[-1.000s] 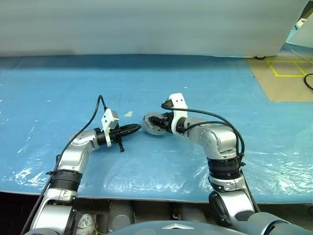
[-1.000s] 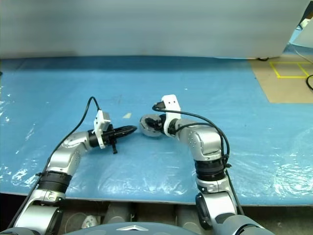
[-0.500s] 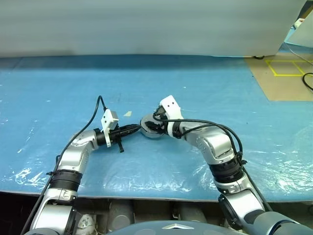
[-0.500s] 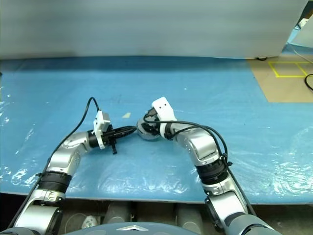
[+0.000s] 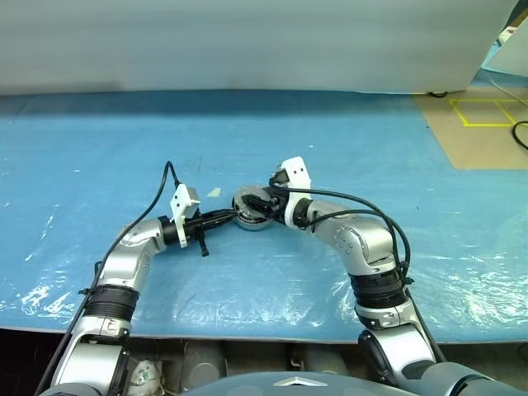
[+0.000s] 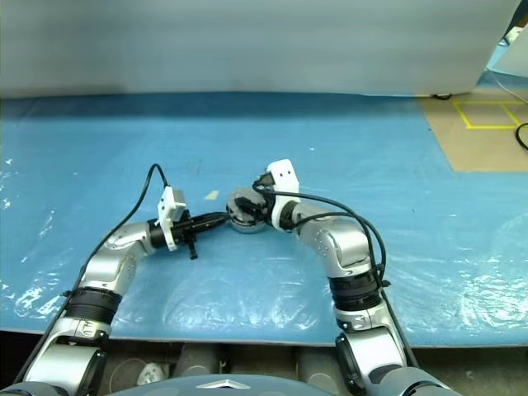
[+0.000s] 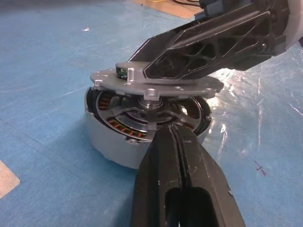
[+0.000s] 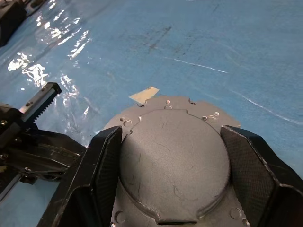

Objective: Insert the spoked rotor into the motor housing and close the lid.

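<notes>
Right gripper (image 8: 170, 189) clamps the lid (image 7: 156, 85) just above the motor housing (image 7: 137, 137) on the blue sheet (image 5: 371, 148). Left gripper (image 7: 176, 142), fingers closed and empty, sits just beside the housing.

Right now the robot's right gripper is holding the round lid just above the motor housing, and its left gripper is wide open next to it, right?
Not quite. The left gripper is shut, its two black fingers pressed together at the motor housing's edge; the left wrist view shows this. The rest is right: the right gripper holds the lid just above the housing.
</notes>
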`<state>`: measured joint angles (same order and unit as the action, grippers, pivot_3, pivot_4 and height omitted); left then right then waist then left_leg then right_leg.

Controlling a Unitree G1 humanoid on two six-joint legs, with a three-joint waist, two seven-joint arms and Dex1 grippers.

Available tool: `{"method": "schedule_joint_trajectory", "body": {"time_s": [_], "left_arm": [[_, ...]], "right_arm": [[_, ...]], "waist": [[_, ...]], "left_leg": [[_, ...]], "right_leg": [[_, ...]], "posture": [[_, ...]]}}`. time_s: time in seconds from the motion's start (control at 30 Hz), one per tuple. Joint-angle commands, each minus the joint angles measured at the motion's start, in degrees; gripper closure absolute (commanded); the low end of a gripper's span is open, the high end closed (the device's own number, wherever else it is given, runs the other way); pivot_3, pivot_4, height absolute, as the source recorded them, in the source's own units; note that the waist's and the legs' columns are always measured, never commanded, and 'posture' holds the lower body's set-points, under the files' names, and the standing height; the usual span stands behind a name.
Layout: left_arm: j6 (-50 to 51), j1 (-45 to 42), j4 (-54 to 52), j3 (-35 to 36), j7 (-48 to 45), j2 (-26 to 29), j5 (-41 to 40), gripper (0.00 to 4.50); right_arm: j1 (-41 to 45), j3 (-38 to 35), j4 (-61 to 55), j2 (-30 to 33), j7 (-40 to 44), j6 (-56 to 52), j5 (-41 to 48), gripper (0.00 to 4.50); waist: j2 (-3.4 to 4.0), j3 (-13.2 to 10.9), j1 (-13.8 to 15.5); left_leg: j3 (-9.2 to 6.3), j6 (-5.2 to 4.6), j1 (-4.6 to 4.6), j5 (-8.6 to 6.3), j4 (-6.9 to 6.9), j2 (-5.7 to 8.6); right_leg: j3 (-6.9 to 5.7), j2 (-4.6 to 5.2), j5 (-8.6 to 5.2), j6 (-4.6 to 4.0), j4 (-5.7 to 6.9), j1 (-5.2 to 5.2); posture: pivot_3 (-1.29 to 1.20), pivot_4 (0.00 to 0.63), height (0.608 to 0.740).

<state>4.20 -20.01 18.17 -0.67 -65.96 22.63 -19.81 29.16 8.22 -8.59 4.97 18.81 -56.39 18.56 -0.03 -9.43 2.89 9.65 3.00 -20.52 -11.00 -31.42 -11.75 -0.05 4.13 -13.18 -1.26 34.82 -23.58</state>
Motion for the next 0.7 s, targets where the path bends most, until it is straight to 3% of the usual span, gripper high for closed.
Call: {"method": "schedule_joint_trajectory", "body": {"time_s": [0.03,0.3,0.7], "left_arm": [[-1.8,-1.2,1.3,2.0,0.0,1.9,-0.2,4.50],[-3.0,-1.9,3.4,2.8,-0.1,3.5,-0.5,4.50],[-2.3,-1.9,2.8,1.6,0.3,2.2,-0.1,4.50]], "right_arm": [[0.1,2.9,-1.6,0.8,0.5,-0.5,-0.8,1.56],[0.2,7.0,-2.6,6.7,6.3,4.6,-2.1,1.56],[0.9,5.8,2.1,21.2,24.7,26.2,-4.0,1.56]], "waist": [[0.00,0.0,0.0],[0.00,0.0,0.1],[-0.03,0.0,0.3]], "left_leg": [[0.00,0.00,0.05,0.00,-0.01,0.00],[0.00,0.01,0.20,0.00,-0.02,0.01],[-0.05,-0.02,0.00,-0.01,-0.24,-0.02]], "right_leg": [[0.00,0.00,0.00,0.00,0.00,0.04],[0.02,0.02,-0.01,0.00,-0.02,0.22],[-0.02,0.02,0.00,-0.01,0.03,0.16]], "posture": [[0.00,0.150,0.740],[0.00,0.150,0.740],[0.00,0.150,0.740]]}}
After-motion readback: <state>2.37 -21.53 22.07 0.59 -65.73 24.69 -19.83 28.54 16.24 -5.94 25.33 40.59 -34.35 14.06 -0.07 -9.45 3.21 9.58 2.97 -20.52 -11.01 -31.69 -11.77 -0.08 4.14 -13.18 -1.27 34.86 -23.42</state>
